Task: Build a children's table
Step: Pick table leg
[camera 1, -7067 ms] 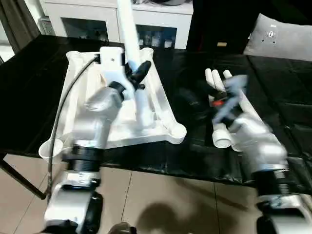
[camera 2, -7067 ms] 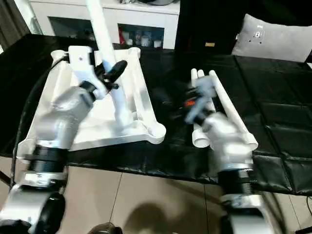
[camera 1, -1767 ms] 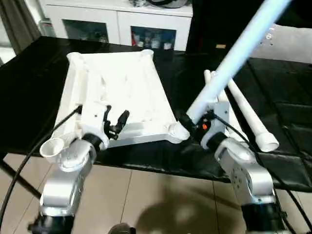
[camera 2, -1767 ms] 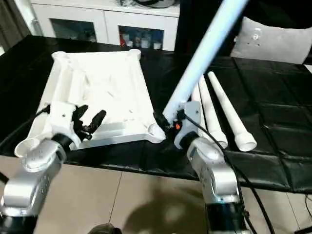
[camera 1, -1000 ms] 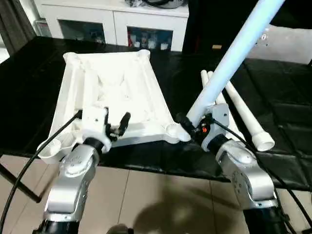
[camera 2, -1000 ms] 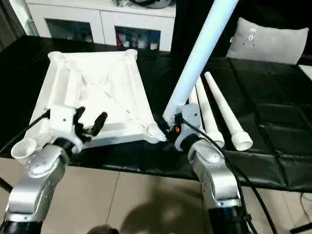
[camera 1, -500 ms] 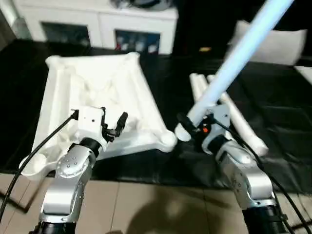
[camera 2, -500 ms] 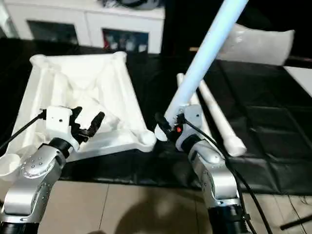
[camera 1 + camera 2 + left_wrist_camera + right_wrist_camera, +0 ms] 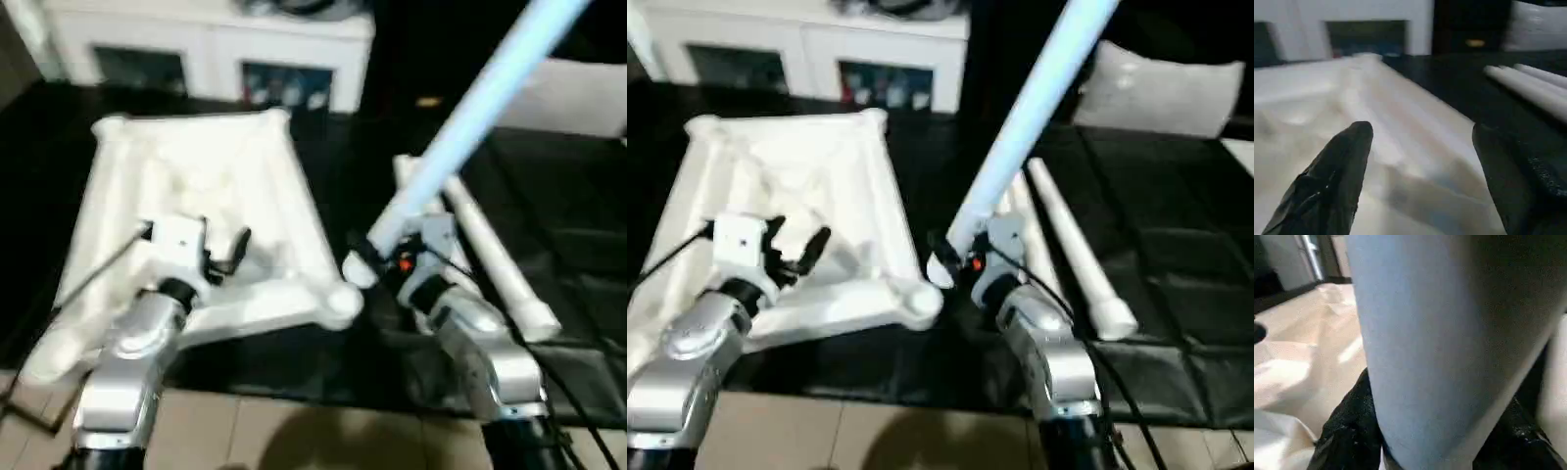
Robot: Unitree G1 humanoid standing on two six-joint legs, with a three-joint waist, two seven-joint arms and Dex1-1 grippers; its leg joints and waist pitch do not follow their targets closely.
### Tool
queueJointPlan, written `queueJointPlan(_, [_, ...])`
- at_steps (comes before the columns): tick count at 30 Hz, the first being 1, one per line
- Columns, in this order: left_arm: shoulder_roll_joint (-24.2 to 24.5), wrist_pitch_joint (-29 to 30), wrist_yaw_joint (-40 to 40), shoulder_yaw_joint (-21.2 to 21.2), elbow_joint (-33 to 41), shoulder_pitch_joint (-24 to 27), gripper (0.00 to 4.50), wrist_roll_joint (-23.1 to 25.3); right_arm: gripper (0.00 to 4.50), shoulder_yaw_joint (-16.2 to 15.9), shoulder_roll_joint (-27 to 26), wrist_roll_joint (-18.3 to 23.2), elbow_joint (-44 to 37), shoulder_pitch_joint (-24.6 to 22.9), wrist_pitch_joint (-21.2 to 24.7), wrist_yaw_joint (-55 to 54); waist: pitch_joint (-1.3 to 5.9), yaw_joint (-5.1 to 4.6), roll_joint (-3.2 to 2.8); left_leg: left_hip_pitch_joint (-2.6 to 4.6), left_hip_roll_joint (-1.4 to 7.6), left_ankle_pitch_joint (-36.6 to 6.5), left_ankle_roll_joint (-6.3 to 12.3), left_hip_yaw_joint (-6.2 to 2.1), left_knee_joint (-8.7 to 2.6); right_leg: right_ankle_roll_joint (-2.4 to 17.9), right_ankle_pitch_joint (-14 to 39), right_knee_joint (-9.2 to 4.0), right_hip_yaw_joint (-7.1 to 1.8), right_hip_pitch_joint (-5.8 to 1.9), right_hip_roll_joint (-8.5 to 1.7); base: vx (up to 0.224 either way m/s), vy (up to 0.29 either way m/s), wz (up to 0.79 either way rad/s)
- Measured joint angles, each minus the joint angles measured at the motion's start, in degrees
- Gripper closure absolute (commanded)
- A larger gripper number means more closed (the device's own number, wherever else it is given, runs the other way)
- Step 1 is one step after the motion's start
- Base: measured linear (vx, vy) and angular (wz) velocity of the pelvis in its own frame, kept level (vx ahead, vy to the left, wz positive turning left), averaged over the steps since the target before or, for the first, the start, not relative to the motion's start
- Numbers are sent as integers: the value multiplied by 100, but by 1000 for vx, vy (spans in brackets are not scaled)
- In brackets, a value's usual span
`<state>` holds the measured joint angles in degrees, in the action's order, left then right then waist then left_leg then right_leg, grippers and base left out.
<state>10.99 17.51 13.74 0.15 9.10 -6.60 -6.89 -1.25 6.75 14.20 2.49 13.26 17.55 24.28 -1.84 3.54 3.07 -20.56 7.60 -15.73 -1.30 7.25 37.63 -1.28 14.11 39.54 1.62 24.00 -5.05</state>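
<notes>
The white table top [image 9: 206,196] lies upside down on the black table, ribbed side up, a round corner socket [image 9: 340,303] at its near right. My right gripper [image 9: 370,262] is shut on the thick end of a long white leg [image 9: 470,113], which slants up and away to the right; its lower end hangs just right of that socket. In the right wrist view the leg [image 9: 1449,342] stands between the black fingers [image 9: 1349,431]. My left gripper [image 9: 223,253] is open over the top's near edge, its fingers [image 9: 1332,181] spread above the ribbed underside [image 9: 1400,142]. Three more legs [image 9: 490,255] lie on the table.
A white cabinet with glass doors [image 9: 245,59] stands behind the black table [image 9: 549,196]. A light grey cushion [image 9: 1161,93] lies at the back right. Tiled floor [image 9: 294,431] runs below the table's near edge.
The camera has shifted. The right gripper has brought the leg's lower end closer to the near right corner socket. The left gripper stays open over the top's near edge.
</notes>
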Motion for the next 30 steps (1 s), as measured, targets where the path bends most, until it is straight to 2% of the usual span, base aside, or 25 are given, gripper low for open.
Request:
queueJointPlan(2, [-15, -1, -2, -52, 0, -1, 86, 0, 259, 73, 19, -1, 0, 1, 0, -3, 1, -22, -5, 9, 59, 108, -197, -17, -92, 55, -88, -80, 54, -8, 48, -45, -81, -1])
queueJointPlan(6, [15, -3, -8, 7, 1, 4, 86, -1, 259, 51, -30, -5, 2, 4, 2, -1, -39, -32, -58, 60, 186, 160, -325, -19, -135, 206, -221, -280, 100, -112, 166, -93, -35, -5])
queueJointPlan(11, [22, -3, -6, 16, 1, 21, 86, -4, 259, 61, 2, -3, 3, 20, 22, -3, -70, -26, -69, 63, 209, 202, -352, 12, -136, 184, -248, -293, 96, -120, 166, -91, -10, 1])
queueJointPlan(12, [25, -2, -6, 12, 1, 21, 86, -4, 259, 66, 2, -2, 3, 23, 54, -2, -72, -17, -75, 92, 213, 210, -344, 56, -129, 179, -247, -299, 69, -93, 171, -93, 9, -15])
queueJointPlan(13, [35, 6, -8, 13, 3, 35, 86, 0, 259, 63, 5, -1, 11, 63, 105, 3, -87, 31, -48, 154, 260, 209, -345, 223, -131, 173, -251, -287, -97, -47, 248, -93, 9, -15])
queueJointPlan(14, [45, 11, -9, 12, 3, 37, 86, 1, 259, 65, 5, 0, 11, 94, 113, 5, -91, 63, -51, 157, 251, 209, -342, 261, -124, 162, -257, -275, -203, -45, 282, -44, 44, -44])
queueJointPlan(15, [46, 14, -8, -7, 2, 29, 86, 11, 259, 71, 21, -5, 14, 97, 111, -1, -99, 142, -36, 161, 220, 194, -317, 268, -108, 117, -285, -278, -349, -30, 317, 8, 81, -50])
queueJointPlan(16, [43, 15, -15, -69, -18, -27, 86, 77, 259, 94, 67, -15, 18, 83, 106, -13, -106, 173, -71, 112, 147, 122, -187, 158, 9, 66, -335, -290, -433, -40, 335, 8, 81, -50])
queueJointPlan(17, [44, 15, -33, -142, -53, -123, 86, 168, 259, 112, 88, -23, 46, 76, 98, -22, -112, 180, -91, 61, 95, 112, -159, 54, 114, 34, -363, -291, -415, -48, 322, -40, 139, -26])
queueJointPlan(18, [66, 11, -47, -150, -59, -169, 86, 220, 259, 149, 88, -28, 61, 73, 97, -33, -111, 160, -110, 24, 63, 92, -118, 10, 191, 24, -375, -303, -385, -56, 287, -48, 178, -2])
queueJointPlan(19, [95, 10, -83, -103, -96, -186, 86, 228, 259, 159, 75, -27, 64, 76, 90, -33, -106, 58, -120, 31, 33, 82, -75, 35, 175, 49, -379, -375, -335, -54, 255, -48, 178, -2])
queueJointPlan(20, [103, 7, -113, -43, -134, -185, 86, 227, 259, 131, 18, -23, 61, 90, 77, -31, -110, -38, -127, 8, 27, 111, -18, 59, 131, 164, -345, -442, -293, -55, 239, -34, 172, 2])
queueJointPlan(21, [102, 5, -151, 3, -164, -184, 86, 227, 259, 63, -36, -22, 57, 91, 76, -24, -117, -92, -140, -16, 19, 134, 16, 66, 95, 333, -343, -501, -217, -65, 185, -19, 83, 1])
queueJointPlan(22, [102, -4, -166, 7, -169, -185, 86, 229, 259, 24, -67, -23, 57, 91, 76, -24, -119, -123, -144, -36, 13, 148, 39, 74, 81, 395, -357, -560, -161, -75, 159, -47, 155, 3])
queueJointPlan(23, [114, -39, -161, 6, -169, -183, 86, 229, 259, 18, -79, -23, 57, 90, 74, -35, -122, -147, -148, -48, 10, 153, 50, 81, 81, 452, -401, -639, -111, -101, 117, -47, 128, 4])
queueJointPlan(24, [125, -41, -155, 4, -166, -183, 86, 230, 259, 32, -75, -23, 57, 91, 65, -40, -119, -161, -140, -45, -5, 153, 55, 101, 69, 456, -407, -658, -85, -112, 61, -55, 155, 6])
queueJointPlan(26, [161, -33, -123, -28, -159, -179, 86, 234, 259, 102, -43, -4, 56, 94, 26, -37, -112, -177, -116, -30, -30, 150, 60, 120, 63, 421, -391, -659, -80, -123, 18, -14, 42, 2])
queueJointPlan(28, [210, 8, -49, -66, -158, -177, 83, 234, 259, 208, 6, 36, 56, 98, -28, -32, -117, -178, -104, -13, -46, 151, 58, 139, 35, 297, -360, -655, -76, -118, -18, 0, 0, 0])
queueJointPlan(30, [297, 98, 107, -148, -164, -185, 83, 231, 259, 345, 105, 116, 153, 196, -28, -31, -122, -179, -97, -2, -44, 154, 53, 144, 17, 223, -363, -648, -77, -114, -23, 0, 0, 0])
